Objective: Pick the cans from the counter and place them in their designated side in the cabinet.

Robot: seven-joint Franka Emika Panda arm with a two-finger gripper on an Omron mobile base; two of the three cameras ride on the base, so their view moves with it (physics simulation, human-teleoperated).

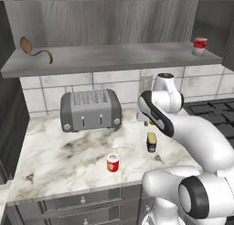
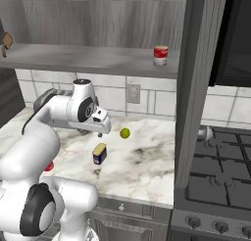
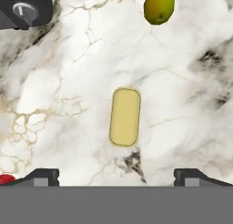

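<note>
**Fingers wide apart above the blue can, nothing held**

My gripper point(image 3: 116, 176) hangs over the counter point(image 1: 59, 151) with its two fingertips point(image 3: 43, 175) spread as far as they go, one at each lower corner of the hand view; they touch nothing. Between them, further up, sits the yellow top of the blue can point(image 3: 124, 117), seen from straight above as a rounded oblong with its long side running up and down that picture.

In the left base view my own forearm covers the gripper, and the small yellow-green fruit point(image 2: 125, 132) is mostly hidden there. The red can point(image 1: 113, 163) stands upright near the counter's front edge, left of the blue can and well apart from it; in the hand view only a red sliver shows at the lower left corner. The toaster point(image 1: 90, 109) is cut off at the hand view's upper left.

The blue can stands upright, its axis vertical. Another red can with a white band point(image 2: 160, 55) stands on the cabinet point(image 1: 114, 59) shelf.
</note>
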